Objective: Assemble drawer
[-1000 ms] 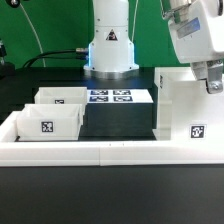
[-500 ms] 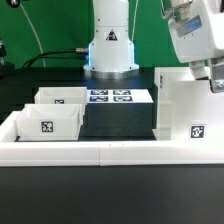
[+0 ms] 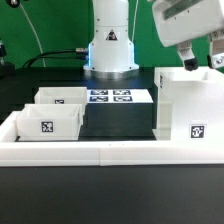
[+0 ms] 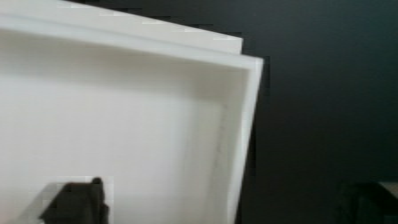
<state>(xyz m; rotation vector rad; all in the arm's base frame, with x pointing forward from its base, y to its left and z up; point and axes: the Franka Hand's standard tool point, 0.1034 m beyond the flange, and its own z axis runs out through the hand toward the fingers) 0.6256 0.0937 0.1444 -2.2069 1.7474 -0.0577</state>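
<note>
Gaping pincer just over top edge of tall box

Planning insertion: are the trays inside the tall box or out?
Out. Near tray and far tray sit at the exterior view's left, apart from the box.

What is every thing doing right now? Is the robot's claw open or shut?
gripper: open, holding nothing, above the tall box.
tall box: standing upright, not held.
front tray: upright, outside the tall box.
back tray: upright, outside the tall box.
marker board: lying flat.
</note>
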